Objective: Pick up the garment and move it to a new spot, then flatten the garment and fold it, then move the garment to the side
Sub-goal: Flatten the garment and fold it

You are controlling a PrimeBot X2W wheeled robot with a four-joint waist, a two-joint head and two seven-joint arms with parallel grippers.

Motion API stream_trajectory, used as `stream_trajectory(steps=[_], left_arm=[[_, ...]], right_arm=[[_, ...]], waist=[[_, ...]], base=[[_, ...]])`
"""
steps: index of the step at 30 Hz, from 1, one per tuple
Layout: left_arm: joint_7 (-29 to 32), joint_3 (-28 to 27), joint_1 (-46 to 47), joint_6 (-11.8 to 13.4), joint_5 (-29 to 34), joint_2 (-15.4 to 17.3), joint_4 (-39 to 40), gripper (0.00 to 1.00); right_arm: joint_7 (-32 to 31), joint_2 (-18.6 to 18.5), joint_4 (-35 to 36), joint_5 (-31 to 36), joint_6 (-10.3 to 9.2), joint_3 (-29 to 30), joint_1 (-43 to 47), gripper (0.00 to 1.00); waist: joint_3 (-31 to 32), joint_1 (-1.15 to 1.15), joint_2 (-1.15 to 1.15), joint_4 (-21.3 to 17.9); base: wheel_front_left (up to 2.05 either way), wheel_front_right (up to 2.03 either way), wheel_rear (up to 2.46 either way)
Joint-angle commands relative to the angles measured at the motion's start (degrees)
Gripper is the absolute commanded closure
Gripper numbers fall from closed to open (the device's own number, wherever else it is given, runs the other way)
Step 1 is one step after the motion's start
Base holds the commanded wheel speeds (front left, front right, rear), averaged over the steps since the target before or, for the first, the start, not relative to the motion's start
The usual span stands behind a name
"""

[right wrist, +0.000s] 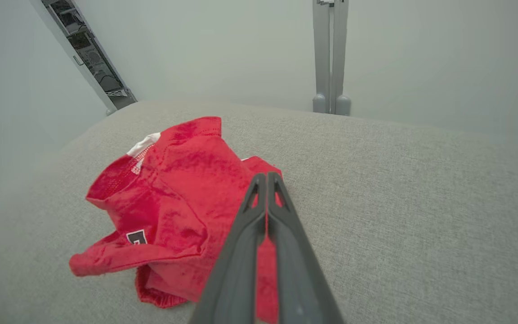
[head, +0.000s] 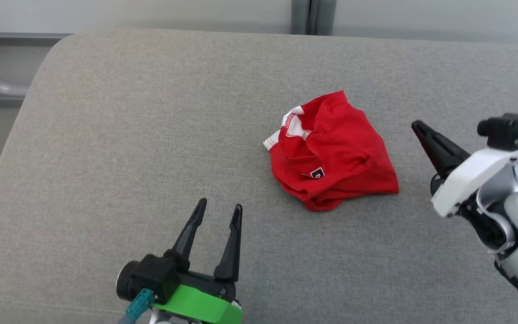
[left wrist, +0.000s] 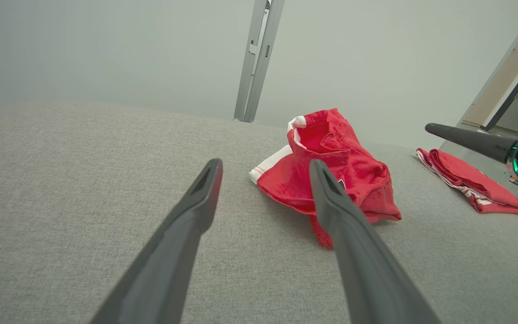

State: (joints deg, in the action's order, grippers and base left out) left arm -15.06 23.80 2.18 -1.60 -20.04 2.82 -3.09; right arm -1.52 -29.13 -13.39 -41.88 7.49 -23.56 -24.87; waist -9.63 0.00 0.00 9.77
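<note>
Crumpled red garment (head: 331, 153) just left of the empty, tight-shut right hand (head: 416, 125); left hand (head: 221, 204) wide open, empty.

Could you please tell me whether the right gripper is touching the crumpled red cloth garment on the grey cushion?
Apart. The head view shows bare grey cushion between the crumpled red cloth garment and the shut right gripper.

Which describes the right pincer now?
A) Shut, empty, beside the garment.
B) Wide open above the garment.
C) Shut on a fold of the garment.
A: the right pincer has its fingers pressed together with no cloth between, and the head view shows it clear of the red garment.
</note>
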Motion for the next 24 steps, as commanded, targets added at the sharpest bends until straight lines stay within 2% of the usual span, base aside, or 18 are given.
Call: stream_trajectory(steps=[1, 3, 8, 14, 19, 24], left_arm=[[-0.12, 0.45, 0.98, -0.24, -0.19, 0.16, -0.05, 0.00], [-0.12, 1.44, 1.70, -0.21, -0.52, 0.16, -0.17, 0.00], [-0.12, 3.86, 2.85, 0.19, -1.95, 0.16, -0.48, 0.00], [-0.12, 5.38, 4.04, 0.68, -2.87, 0.15, -0.68, 0.00], [-0.12, 6.07, 5.14, 0.68, -3.04, 0.15, -1.01, 0.00], [-0.12, 6.33, 5.94, 0.87, -3.01, 0.15, -1.34, 0.00]], right_arm=[[-2.58, -0.66, -1.11, -4.57, 0.01, -0.81, -2.29, 1.00], [-6.88, -1.23, -3.52, -11.96, 0.01, -0.56, -5.52, 1.00], [-17.96, -3.25, -9.18, -24.22, 0.01, -1.03, -11.67, 1.00], [-24.39, -4.67, -13.24, -32.15, 0.01, -0.94, -15.62, 1.00], [-30.31, -3.91, -15.64, -36.28, 0.01, -2.63, -17.56, 1.00], [-35.45, -2.81, -13.49, -41.16, 0.01, -3.24, -16.84, 1.00]], waist=[[-1.50, 0.00, 0.00, 1.87], [-2.31, 0.00, 0.00, 3.16], [-4.18, 0.00, 0.00, 6.32], [-6.35, 0.00, 0.00, 8.20], [-8.01, 0.00, 0.00, 8.22], [-8.33, 0.00, 0.00, 7.63]], base=[[0.00, 0.00, 0.00], [0.00, 0.00, 0.00], [0.00, 0.00, 0.00], [0.00, 0.00, 0.00], [0.00, 0.00, 0.00], [0.00, 0.00, 0.00]])
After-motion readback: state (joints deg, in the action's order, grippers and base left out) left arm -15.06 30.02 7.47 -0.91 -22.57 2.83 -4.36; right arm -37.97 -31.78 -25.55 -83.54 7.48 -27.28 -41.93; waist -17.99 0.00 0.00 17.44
